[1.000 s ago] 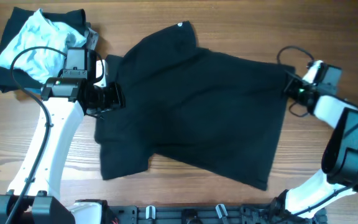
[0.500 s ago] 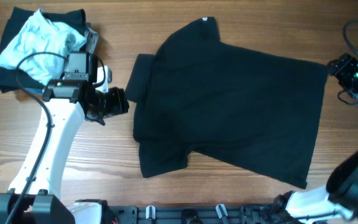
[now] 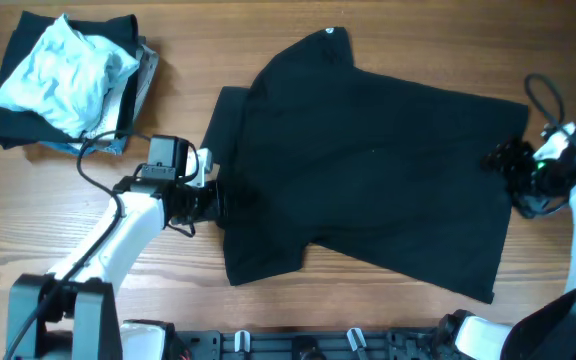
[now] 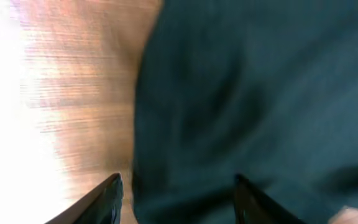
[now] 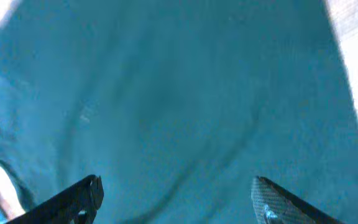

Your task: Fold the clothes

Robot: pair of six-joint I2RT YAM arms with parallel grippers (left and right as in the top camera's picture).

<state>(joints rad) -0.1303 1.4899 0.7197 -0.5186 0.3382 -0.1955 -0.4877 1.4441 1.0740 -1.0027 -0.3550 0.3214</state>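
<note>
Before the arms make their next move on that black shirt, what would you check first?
1. Shirt spread out, no big bunches: ok.
2. Left gripper at the shirt's left edge: ok.
3. Right gripper at its right edge: ok.
4. Both grippers open, going by the wrist views: ok.
5. Fabric between the jaws, ready to pinch: cannot tell; the wrist views are blurred.
6. Pile of other clothes lies apart from the shirt: ok.
</note>
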